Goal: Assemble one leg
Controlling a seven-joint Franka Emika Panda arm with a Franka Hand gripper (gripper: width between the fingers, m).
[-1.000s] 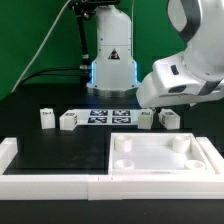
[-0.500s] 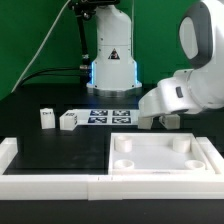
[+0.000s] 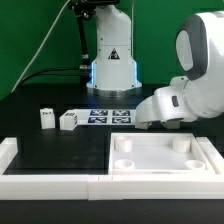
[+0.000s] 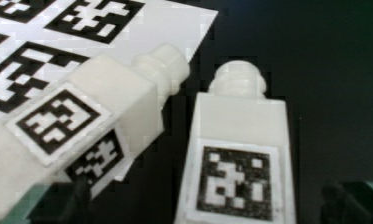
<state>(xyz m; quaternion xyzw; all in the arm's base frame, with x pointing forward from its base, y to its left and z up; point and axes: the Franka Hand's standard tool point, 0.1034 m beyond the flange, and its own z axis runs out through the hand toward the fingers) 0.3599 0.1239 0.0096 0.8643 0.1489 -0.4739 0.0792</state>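
Wrist view: leg [image 4: 236,150] lies beneath the spread hand [image 4: 197,205].

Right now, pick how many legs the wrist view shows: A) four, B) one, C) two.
C: two lie side by side, the leg nearer the marker board and the other leg, beside the marker board.

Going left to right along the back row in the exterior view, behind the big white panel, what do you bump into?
The first leg, the second leg, the marker board, the robot arm.
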